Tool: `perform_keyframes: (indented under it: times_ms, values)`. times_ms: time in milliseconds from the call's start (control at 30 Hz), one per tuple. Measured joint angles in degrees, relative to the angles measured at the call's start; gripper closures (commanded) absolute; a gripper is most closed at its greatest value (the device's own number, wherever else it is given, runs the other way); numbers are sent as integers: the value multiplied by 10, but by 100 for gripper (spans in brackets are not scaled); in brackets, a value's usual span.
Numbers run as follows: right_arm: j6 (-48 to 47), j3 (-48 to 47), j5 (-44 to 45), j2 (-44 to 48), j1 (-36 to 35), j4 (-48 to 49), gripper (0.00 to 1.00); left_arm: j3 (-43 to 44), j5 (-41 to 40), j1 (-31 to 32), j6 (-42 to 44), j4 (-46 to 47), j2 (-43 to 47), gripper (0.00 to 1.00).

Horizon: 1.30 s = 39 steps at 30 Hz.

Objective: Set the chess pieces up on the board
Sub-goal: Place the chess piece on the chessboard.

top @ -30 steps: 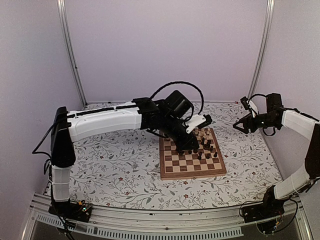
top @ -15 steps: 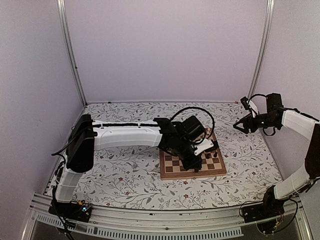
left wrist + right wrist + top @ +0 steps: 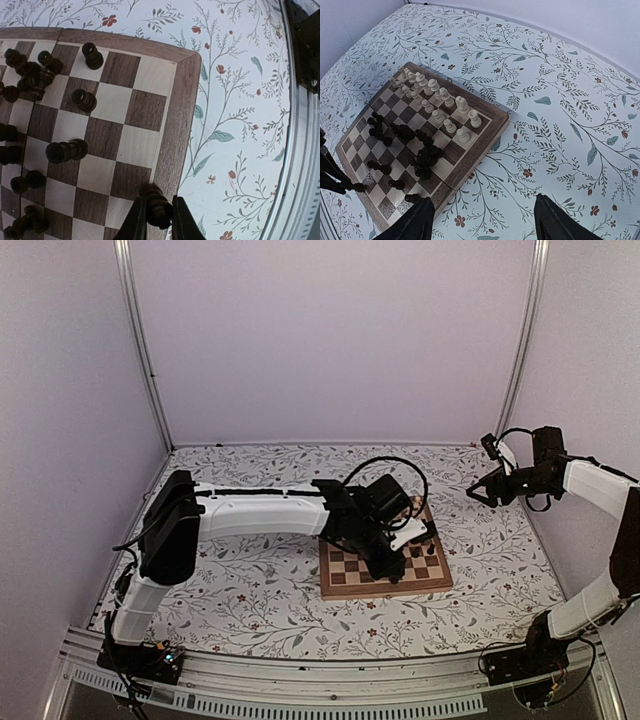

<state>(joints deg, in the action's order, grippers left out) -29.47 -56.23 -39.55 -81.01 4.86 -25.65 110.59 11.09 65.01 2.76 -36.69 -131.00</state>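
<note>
View from above: left gripper (image 3: 397, 568), lowered since a second ago, sits over the near edge of the square checkered wooden board (image 3: 345, 582); right gripper (image 3: 478, 491) parked aside. Left wrist: jaws clamped on a dark brown turned wooden piece (image 3: 156, 209) at the smooth border (image 3: 177, 130), placement seemingly imminent. Right wrist: fingers (image 3: 417, 222) spread, empty; pale cream pieces (image 3: 440, 102) ranked, dark pieces (image 3: 425, 156) jumbled

Diffuse, even light; faint shadows beneath the chess pieces (image 3: 85, 100); fingertips of the right gripper (image 3: 485, 220) dark, soft-focused.
</note>
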Motion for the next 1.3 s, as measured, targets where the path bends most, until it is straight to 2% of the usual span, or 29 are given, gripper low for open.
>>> perform_keyframes:
  times_ms: [867,1033,1200,1300]
  values:
    - [-2,0,0,-9,0,0,28,0,0,-16,-15,25,-6,95]
    - [-2,0,0,-9,0,-1,28,0,0,-16,-15,25,-10,80]
    - [-2,0,0,-9,0,-1,28,0,0,-16,-20,23,-12,69]
    - [-2,0,0,-9,0,-2,28,0,0,-16,-20,22,-12,58]
